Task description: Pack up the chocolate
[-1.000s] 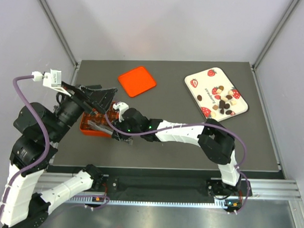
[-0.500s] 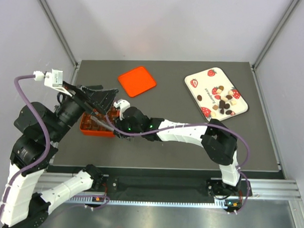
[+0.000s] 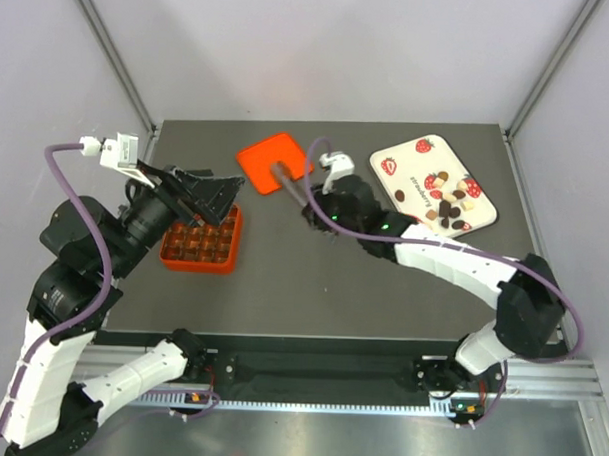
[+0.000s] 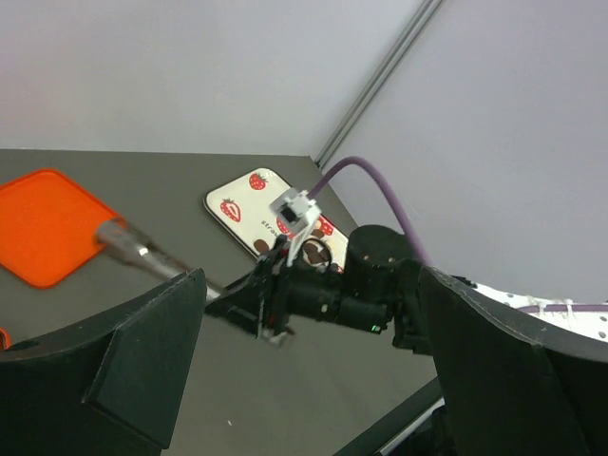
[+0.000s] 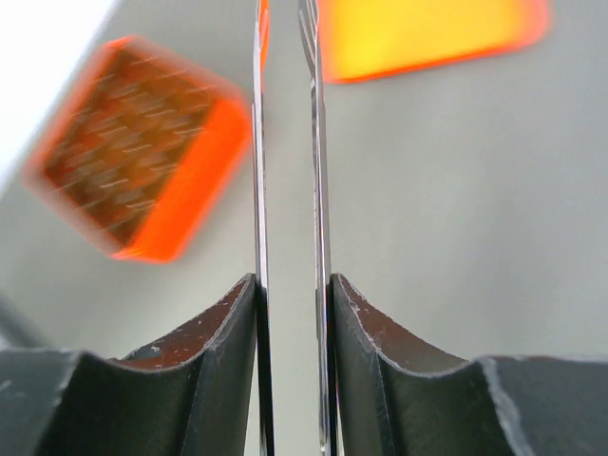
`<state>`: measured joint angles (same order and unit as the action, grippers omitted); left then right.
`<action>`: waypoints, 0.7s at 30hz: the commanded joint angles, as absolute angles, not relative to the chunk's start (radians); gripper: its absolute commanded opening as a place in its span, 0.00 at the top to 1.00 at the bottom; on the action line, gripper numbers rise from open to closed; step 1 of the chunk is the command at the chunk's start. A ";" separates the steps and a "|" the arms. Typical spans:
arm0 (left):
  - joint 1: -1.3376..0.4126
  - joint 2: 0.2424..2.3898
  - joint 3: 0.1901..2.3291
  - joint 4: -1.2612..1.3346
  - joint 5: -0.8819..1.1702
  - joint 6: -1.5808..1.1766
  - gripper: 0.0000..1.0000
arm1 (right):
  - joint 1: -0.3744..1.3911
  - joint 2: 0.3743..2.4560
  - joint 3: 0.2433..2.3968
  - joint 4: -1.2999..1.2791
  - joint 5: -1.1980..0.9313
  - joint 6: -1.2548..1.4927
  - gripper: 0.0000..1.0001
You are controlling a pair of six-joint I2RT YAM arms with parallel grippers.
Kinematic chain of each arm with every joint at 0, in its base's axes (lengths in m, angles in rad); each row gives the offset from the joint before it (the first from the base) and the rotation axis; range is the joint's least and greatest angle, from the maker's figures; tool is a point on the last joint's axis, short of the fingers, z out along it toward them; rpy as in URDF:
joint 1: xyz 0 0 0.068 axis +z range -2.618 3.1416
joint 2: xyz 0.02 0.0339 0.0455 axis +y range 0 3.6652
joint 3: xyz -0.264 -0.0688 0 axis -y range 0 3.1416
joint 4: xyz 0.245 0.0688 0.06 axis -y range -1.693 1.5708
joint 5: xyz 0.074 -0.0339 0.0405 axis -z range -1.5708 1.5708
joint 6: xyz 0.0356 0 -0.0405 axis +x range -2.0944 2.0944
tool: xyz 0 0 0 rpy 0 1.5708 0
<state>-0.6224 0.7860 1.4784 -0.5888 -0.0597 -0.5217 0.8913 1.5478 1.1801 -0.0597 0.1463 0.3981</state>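
The chocolates [image 3: 447,206], dark brown and pale cream pieces, lie on the white strawberry-print tray [image 3: 407,162] at the back right; the tray also shows in the left wrist view [image 4: 237,204]. The orange box [image 3: 199,246] has brown square compartments and shows blurred in the right wrist view [image 5: 133,152]. My right gripper [image 3: 307,200] is shut on metal tweezers [image 3: 286,177], whose blades [image 5: 258,190] point toward the orange lid [image 3: 275,159]. Nothing shows between the blades. My left gripper [image 3: 208,197] hovers open and empty over the box's far edge.
The orange lid lies flat at the back centre, also in the left wrist view [image 4: 43,223] and the right wrist view [image 5: 427,33]. Grey walls with metal posts close in the table on three sides.
My right arm has swung from the orange box rightward and back, carrying the tweezers to the lid's edge. The box now lies uncovered. My left gripper has shifted slightly.
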 commanded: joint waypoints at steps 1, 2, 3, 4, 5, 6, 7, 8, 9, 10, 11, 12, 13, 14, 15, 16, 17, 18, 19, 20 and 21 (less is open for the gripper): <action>-0.621 0.796 1.482 -0.557 -0.051 -0.515 0.02 | 0.784 1.425 1.108 -0.155 0.257 0.358 0.66; -0.620 0.798 1.477 -0.555 -0.051 -0.515 0.02 | 0.766 1.408 1.079 -0.167 0.276 0.344 0.65; -0.620 0.799 1.476 -0.555 -0.049 -0.515 0.02 | 0.746 1.378 1.068 -0.185 0.310 0.328 0.65; -0.620 0.799 1.473 -0.555 -0.051 -0.515 0.02 | 0.708 1.364 1.057 -0.218 0.330 0.296 0.65; -0.620 0.801 1.471 -0.554 -0.052 -0.517 0.02 | 0.689 1.353 1.045 -0.238 0.347 0.281 0.65; -0.620 0.802 1.468 -0.552 -0.051 -0.515 0.02 | 0.671 1.338 1.040 -0.251 0.366 0.264 0.65; -0.620 0.805 1.463 -0.552 -0.051 -0.517 0.02 | 0.631 1.335 1.039 -0.271 0.377 0.237 0.65; -0.620 0.807 1.460 -0.551 -0.051 -0.517 0.02 | 0.614 1.333 1.043 -0.316 0.393 0.224 0.65; -0.620 0.810 1.457 -0.545 -0.048 -0.517 0.02 | 0.574 1.336 1.045 -0.336 0.422 0.206 0.65; -0.620 0.810 1.451 -0.545 -0.049 -0.514 0.02 | 0.554 1.342 1.052 -0.360 0.428 0.199 0.65; -0.620 0.810 1.447 -0.543 -0.051 -0.515 0.02 | 0.533 1.347 1.057 -0.395 0.431 0.193 0.65; -0.618 0.816 1.442 -0.543 -0.055 -0.514 0.02 | 0.513 1.354 1.058 -0.411 0.426 0.186 0.65; -0.620 0.818 1.436 -0.545 -0.063 -0.509 0.02 | 0.482 1.356 1.058 -0.419 0.426 0.180 0.65; -0.620 0.821 1.434 -0.548 -0.064 -0.509 0.02 | 0.468 1.358 1.057 -0.428 0.425 0.173 0.65; -0.620 0.827 1.433 -0.551 -0.064 -0.508 0.02 | 0.454 1.355 1.057 -0.437 0.417 0.167 0.65; -0.620 0.828 1.430 -0.552 -0.063 -0.508 0.02 | 0.428 1.353 1.055 -0.439 0.410 0.166 0.65; -0.620 0.830 1.430 -0.552 -0.061 -0.508 0.02 | 0.416 1.353 1.051 -0.442 0.399 0.163 0.65; -0.620 0.833 1.428 -0.552 -0.060 -0.508 0.02 | 0.402 1.351 1.049 -0.443 0.370 0.158 0.65; -0.620 0.833 1.427 -0.551 -0.060 -0.506 0.02 | 0.376 1.353 1.048 -0.445 0.359 0.156 0.65; -0.618 0.833 1.427 -0.552 -0.061 -0.508 0.02 | 0.367 1.358 1.048 -0.448 0.348 0.156 0.65; -0.620 0.834 1.427 -0.552 -0.060 -0.506 0.02 | 0.351 1.362 1.046 -0.449 0.336 0.152 0.65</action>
